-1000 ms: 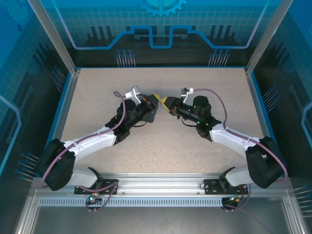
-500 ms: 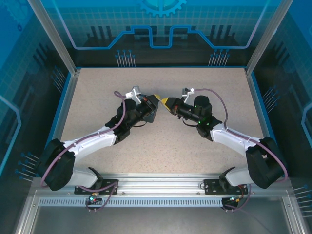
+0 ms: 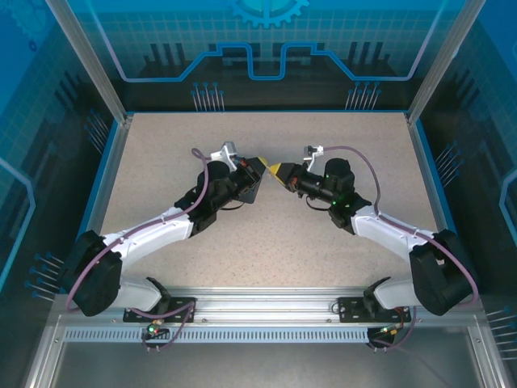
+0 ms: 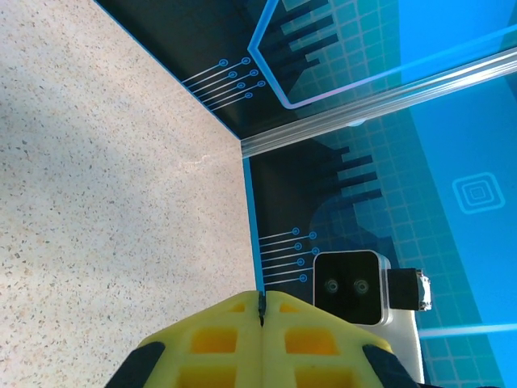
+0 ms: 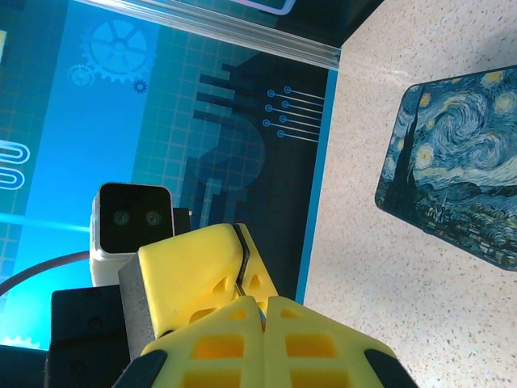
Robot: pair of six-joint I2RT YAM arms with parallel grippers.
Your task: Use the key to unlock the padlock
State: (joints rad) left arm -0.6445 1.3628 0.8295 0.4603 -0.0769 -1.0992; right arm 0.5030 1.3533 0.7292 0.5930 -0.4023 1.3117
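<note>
1. Left gripper [image 3: 260, 166] and right gripper [image 3: 277, 170] meet tip to tip above mid-table [image 3: 161, 162].
2. Tin [image 5: 460, 202] lies flat on the table, right of the right claw in the right wrist view.
3. From above, the tin sits under the left claw, on its near side.
4. Right wrist camera [image 4: 347, 284] is just beyond the left claw's tips, offset right.

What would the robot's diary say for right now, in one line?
left end effector: shut | right end effector: shut | tips: facing, tip to tip over table | starry tin: flat on table | unlocked: cannot tell
</note>
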